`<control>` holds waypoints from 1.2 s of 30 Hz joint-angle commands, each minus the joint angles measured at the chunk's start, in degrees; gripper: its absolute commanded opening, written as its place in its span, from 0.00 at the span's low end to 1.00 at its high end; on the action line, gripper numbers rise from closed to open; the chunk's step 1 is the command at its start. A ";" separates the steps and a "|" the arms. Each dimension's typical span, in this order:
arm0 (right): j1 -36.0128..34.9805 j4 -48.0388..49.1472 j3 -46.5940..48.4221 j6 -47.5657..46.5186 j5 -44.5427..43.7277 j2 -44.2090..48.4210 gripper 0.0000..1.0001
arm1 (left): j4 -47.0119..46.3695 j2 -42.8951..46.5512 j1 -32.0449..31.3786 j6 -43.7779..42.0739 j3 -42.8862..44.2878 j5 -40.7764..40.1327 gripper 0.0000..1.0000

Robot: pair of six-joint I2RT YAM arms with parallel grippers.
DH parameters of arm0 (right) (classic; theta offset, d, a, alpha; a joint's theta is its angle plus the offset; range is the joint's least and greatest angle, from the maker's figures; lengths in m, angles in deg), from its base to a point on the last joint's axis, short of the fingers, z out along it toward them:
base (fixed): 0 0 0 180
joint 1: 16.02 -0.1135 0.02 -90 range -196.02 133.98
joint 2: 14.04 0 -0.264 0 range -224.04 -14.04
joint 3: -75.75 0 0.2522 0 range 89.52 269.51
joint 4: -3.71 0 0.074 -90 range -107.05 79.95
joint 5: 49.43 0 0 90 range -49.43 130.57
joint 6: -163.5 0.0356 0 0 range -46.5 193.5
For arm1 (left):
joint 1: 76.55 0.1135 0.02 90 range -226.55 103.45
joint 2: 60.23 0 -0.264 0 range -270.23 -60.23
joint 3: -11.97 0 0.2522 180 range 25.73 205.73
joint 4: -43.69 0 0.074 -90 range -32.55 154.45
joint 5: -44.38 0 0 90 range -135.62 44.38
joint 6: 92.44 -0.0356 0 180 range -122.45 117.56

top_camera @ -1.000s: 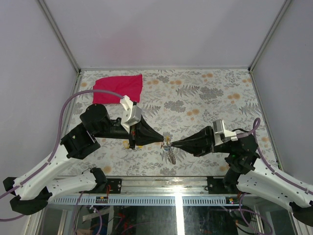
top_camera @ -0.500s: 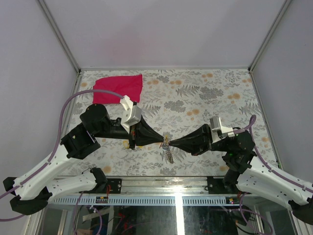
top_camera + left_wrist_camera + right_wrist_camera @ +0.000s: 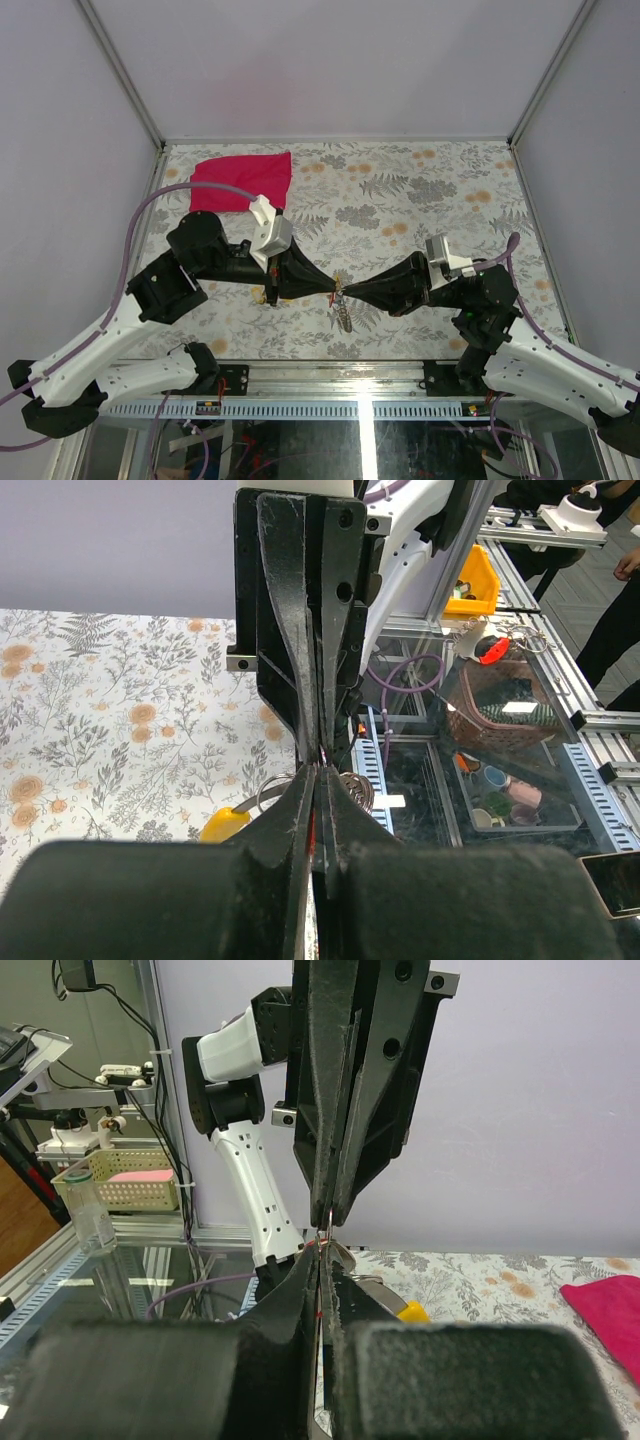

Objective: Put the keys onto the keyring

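Silvery chain links of the keyring [image 3: 345,316] are seen hanging just below the place where the two grippers meet tip to tip, above the near middle of the flowered table [image 3: 430,200]. The left gripper [image 3: 326,288] and the right gripper [image 3: 352,292] are both fully closed. In each wrist view the jaws are pressed flat together with only a thin red sliver between them, and it cannot be told for certain which one pinches the ring and which one pinches a key. One of the keys [image 3: 222,825], with a yellow head, is seen just beside the fingertips, next to a curved piece of ring wire; whether it already hangs on the ring cannot be told. The step in hand is judged to be the threading of a key onto the ring. To do it well, the ring should be held steady by one gripper while the hole of the key is pushed along the wire by the other. Small moves that follow the curve are preferred to one straight push. The grip should not be loosened on both sides together, because the small parts would probably drop to the table. The chain should be left hanging free, so that it is not caught between the fingers.
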 commanded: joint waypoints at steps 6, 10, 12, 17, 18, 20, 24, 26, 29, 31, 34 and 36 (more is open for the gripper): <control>-0.17 4.74 2.90 0.37 -2.04 0.36 0.00 | -3.97 -0.23 -0.20 0.95 2.30 1.95 0.00; -0.17 4.42 2.47 0.03 -2.94 0.88 0.00 | -3.97 0.07 -0.21 0.95 2.41 1.87 0.00; -0.15 4.25 2.37 -0.15 -3.47 1.20 0.00 | -3.97 0.17 -0.18 1.04 2.36 1.91 0.00; -0.21 3.79 1.98 -0.57 -4.70 2.07 0.00 | -3.91 0.18 -0.17 1.04 2.44 2.00 0.00; -0.16 3.79 1.93 -0.59 -4.96 2.23 0.00 | -3.88 0.16 -0.16 1.02 2.43 2.02 0.00; -0.15 3.86 1.93 -0.66 -5.47 2.40 0.00 | -3.88 0.04 -0.13 0.93 2.45 1.98 0.00; -0.15 4.03 1.97 -0.53 -6.07 2.73 0.00 | -3.79 -0.11 -0.17 0.97 2.43 2.14 0.00; -0.20 4.21 1.93 -0.47 -6.43 2.83 0.00 | -3.79 -0.10 -0.16 0.98 2.45 2.20 0.00; -0.15 4.55 1.95 -0.31 -6.82 2.95 0.00 | -3.57 -0.12 -0.17 0.91 2.45 2.01 0.00; -0.17 4.91 1.87 -0.22 -7.02 2.99 0.00 | -3.49 -0.09 -0.22 0.89 2.42 1.84 0.00; -0.19 5.60 1.75 0.22 -7.20 2.96 0.00 | -3.44 -0.11 -0.16 0.78 2.32 1.47 0.00; -0.15 5.69 1.70 0.26 -6.85 2.97 0.00 | -3.36 -0.09 -0.16 0.73 2.33 1.10 0.00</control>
